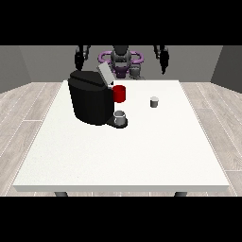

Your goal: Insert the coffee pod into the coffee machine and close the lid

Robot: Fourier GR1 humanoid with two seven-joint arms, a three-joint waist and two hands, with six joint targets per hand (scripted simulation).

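A black coffee machine [90, 100] stands on the left half of the white table [123, 151]. Its grey lid [105, 74] is tilted up and open. A small grey coffee pod [154, 101] stands upright on the table to the right of the machine. A grey cup [120, 116] sits on the machine's front tray. The hand at the view's left [81, 55] hangs raised behind the machine. The hand at the view's right [163, 57] hangs raised behind the table's far edge, well above and behind the pod. Neither hand touches anything.
The machine's red pod holder sticks out from its right side, below the lid. The robot's torso [121, 60] is at the far edge of the table. Wooden floor surrounds the table.
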